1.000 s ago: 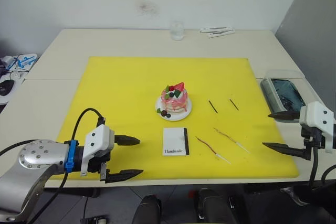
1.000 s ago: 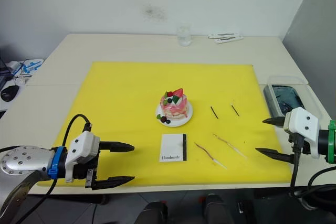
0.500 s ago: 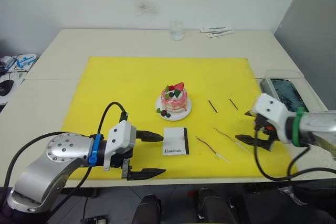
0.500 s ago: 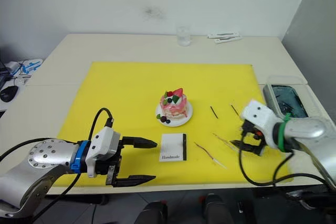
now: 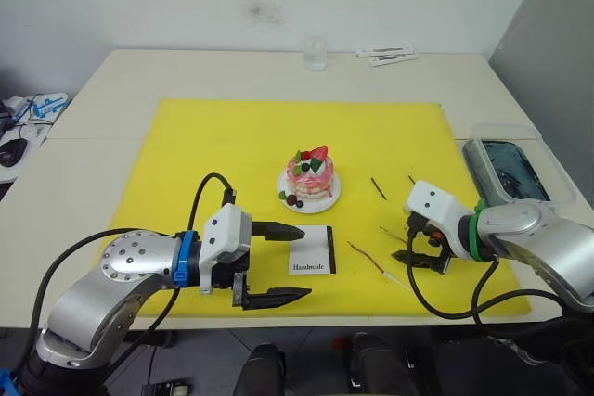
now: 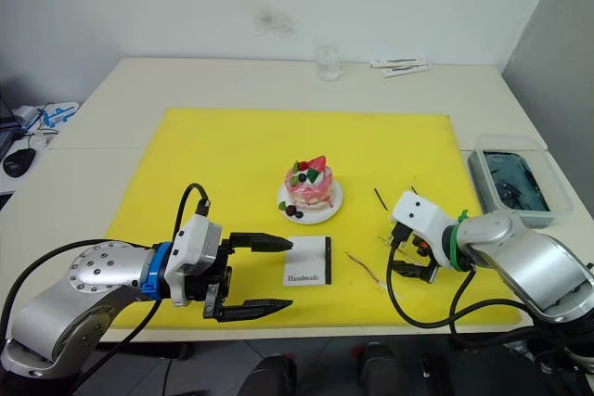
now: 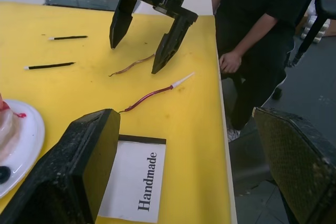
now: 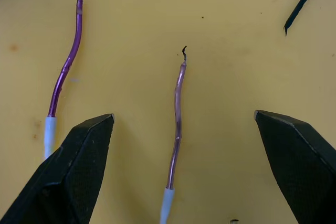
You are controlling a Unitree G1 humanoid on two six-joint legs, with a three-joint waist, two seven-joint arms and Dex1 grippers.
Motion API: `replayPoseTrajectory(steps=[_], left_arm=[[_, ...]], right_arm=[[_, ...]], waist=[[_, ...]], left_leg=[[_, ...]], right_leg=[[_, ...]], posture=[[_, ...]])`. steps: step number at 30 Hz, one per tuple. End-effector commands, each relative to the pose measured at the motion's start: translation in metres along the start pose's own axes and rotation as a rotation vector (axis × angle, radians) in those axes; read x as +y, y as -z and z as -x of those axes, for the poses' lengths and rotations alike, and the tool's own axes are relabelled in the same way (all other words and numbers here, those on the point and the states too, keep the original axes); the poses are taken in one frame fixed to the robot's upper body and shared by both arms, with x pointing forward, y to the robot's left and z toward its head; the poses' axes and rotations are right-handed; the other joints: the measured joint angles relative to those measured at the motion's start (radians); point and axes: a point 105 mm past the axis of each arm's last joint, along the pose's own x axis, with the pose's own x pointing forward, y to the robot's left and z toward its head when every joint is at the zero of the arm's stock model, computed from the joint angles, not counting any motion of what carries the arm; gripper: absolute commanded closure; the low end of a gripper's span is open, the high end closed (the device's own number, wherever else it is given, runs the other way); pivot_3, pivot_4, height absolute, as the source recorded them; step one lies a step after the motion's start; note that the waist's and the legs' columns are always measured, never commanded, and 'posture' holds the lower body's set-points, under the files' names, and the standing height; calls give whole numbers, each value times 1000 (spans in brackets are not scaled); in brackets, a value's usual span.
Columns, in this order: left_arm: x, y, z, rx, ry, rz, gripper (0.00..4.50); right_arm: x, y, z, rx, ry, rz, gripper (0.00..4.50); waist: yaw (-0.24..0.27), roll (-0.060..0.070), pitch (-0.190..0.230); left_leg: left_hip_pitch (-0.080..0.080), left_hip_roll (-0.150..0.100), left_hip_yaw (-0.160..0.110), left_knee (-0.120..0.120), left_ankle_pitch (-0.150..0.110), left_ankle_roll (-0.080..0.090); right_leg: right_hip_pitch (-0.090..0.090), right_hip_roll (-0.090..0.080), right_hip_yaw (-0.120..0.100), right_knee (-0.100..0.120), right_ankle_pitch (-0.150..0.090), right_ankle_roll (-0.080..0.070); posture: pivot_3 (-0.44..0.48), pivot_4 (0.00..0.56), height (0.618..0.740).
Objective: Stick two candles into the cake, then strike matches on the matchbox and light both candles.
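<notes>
Nothing done yet. Cake [image 5: 310,176] bare; both candles [image 8: 176,119] flat on yellow mat. Right gripper [image 5: 415,249] wide open, straddling one candle. Left gripper [image 5: 286,262] wide, empty, near matchbox [image 5: 311,250]. Matches [image 5: 376,188] untouched.

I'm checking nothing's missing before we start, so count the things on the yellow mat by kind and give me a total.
Candles: 2
Matches: 2
Cake: 1
Matchbox: 1
Total: 6
</notes>
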Motion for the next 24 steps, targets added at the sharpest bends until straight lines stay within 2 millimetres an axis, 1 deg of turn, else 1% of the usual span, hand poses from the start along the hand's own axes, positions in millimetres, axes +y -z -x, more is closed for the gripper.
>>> replayPoseTrajectory(steps=[1, 4, 7, 9, 10, 12, 14, 17, 18, 24], left_arm=[[-4, -9, -3, -28, 14, -35, 31], [-5, -10, -4, -28, 10, -34, 31], [-4, -9, -4, -24, 11, -35, 0], [-3, -9, -4, -23, 11, -36, 0], [-3, -9, -4, -22, 11, -37, 0], [-2, -9, -5, -23, 10, -41, 0], [-2, -10, -6, -24, 11, -42, 0], [-2, -9, -6, -24, 13, -41, 0], [-2, -9, -6, -24, 13, -41, 0], [2, -9, -6, -23, -8, -44, 0]], right_arm=[[-4, -1, 5, 4, 20, 32, 0], [-6, 5, 6, 21, 26, 27, 0], [-6, 8, 5, 28, 24, 14, 597], [-7, 11, 4, 32, 23, 1, 1350], [-7, 11, 3, 33, 23, -3, 1658], [-6, 13, 1, 35, 20, -17, 2470], [-5, 13, 1, 37, 16, -26, 3148], [-5, 15, 1, 43, 11, -43, 4289], [-4, 15, 2, 42, 7, -50, 4485], [-4, 9, 9, 14, -9, -102, 4485]], waist=[[0, 0, 0], [0, 0, 0], [0, 0, 0], [0, 0, 0], [0, 0, 0], [0, 0, 0], [0, 0, 0], [0, 0, 0], [0, 0, 0], [0, 0, 0]], left_leg=[[0, 0, 0, 0, 0, 0], [0, 0, 0, 0, 0, 0], [0, 0, 0, 0, 0, 0], [0, 0, 0, 0, 0, 0], [0, 0, 0, 0, 0, 0], [0, 0, 0, 0, 0, 0], [0, 0, 0, 0, 0, 0], [0, 0, 0, 0, 0, 0], [0, 0, 0, 0, 0, 0], [0, 0, 0, 0, 0, 0]], right_leg=[[0, 0, 0, 0, 0, 0], [0, 0, 0, 0, 0, 0], [0, 0, 0, 0, 0, 0], [0, 0, 0, 0, 0, 0], [0, 0, 0, 0, 0, 0], [0, 0, 0, 0, -1, -1], [0, 0, 0, 0, -1, -1], [0, 0, 0, 0, -1, -1], [0, 0, 0, 0, -1, -1], [0, 0, 0, -1, -1, -1]], posture=[[0, 150, 740], [0, 150, 740], [0, 150, 740], [0, 150, 740], [0, 150, 740], [0, 150, 740], [0, 150, 740], [0, 150, 740], [0, 150, 740], [0, 150, 740]])
